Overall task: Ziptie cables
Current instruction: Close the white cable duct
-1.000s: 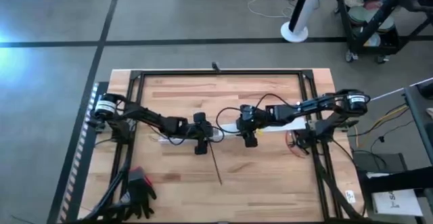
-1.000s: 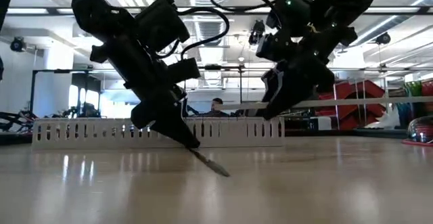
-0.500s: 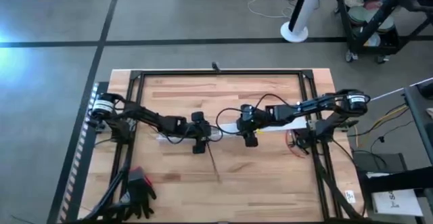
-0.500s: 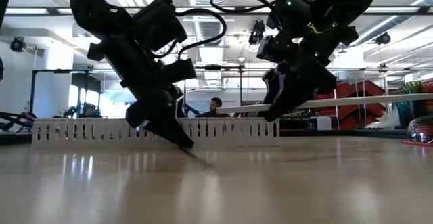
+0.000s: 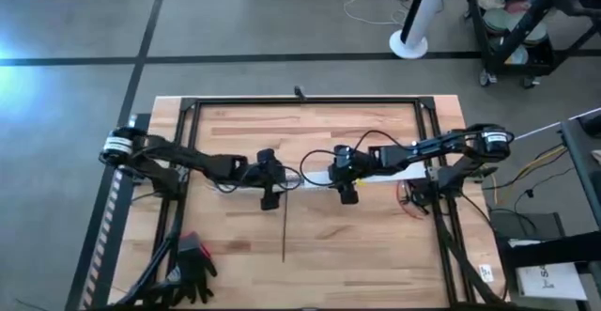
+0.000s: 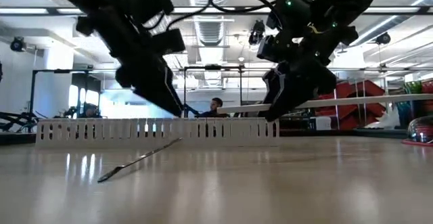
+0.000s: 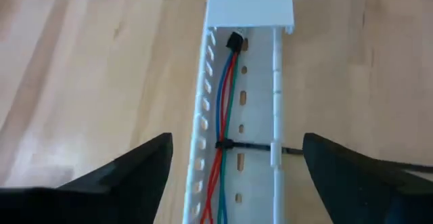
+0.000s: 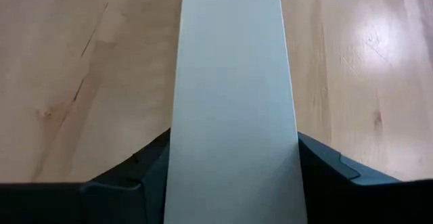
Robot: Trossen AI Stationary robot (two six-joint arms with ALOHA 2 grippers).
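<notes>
While the left gripper hangs spread above them, the cables lie tied in their white channel.
Light, limp wires: grip beside the black ziptie, between its fingers; the right gripper pinches a white strip.

Bright overhead light; glare on the table; left arm blurred

cables lie inside slotted duct.

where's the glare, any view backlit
High view: bright glare patch on the floor at far left. Low view: both arms backlit by ceiling lights, the table mirrors the slotted duct. Right wrist view: sheen on the table beside the white strip in the right gripper. Left wrist view: even light.
</notes>
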